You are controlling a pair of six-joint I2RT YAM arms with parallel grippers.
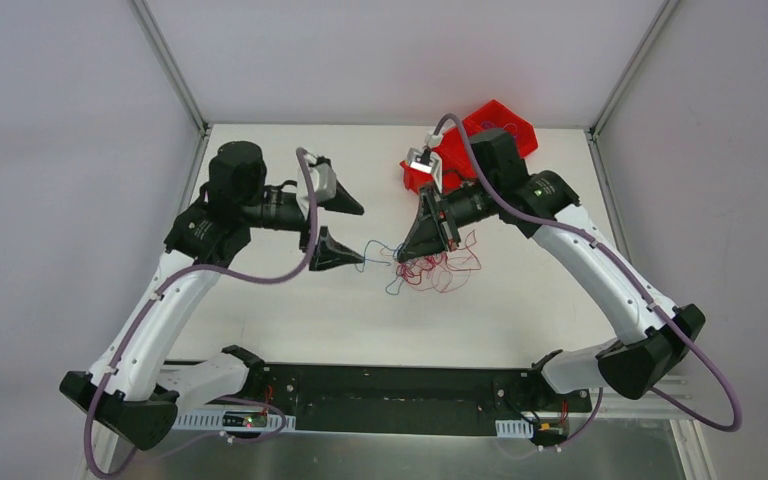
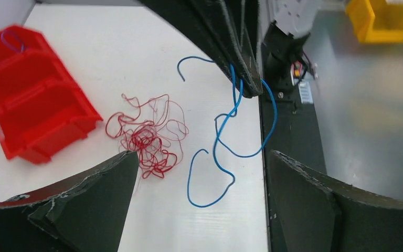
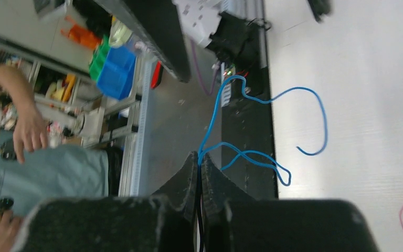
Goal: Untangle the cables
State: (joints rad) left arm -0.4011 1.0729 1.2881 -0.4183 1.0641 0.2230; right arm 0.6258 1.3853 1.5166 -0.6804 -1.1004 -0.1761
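The step in hand looks like drawing the blue wire (image 2: 188,185) out of the cables: the right gripper (image 1: 412,252) has its fingers pressed together on that wire near one end, raised well above the worktop (image 2: 110,47), so the wire hangs in loose curls with its lower loop clear of the surface. The red wire tangle (image 2: 147,139) sits as one knotted clump below that loop, and from the left wrist view the two seem apart, though a fine strand crossing them cannot be ruled out. The left gripper (image 1: 360,238) hovers nearby with its fingers spread wide, holding nothing, facing the wires from the other side. The next move probably calls for closing the left gripper on the blue wire held by the right one. The worktop is smooth, white and faintly ribbed, with a red bin (image 2: 57,134) at its far side. Pale walls and metal posts enclose it; beyond the near edge stand yellow (image 2: 380,21) and blue (image 3: 116,73) bins, and a person's hand (image 3: 29,131) shows.
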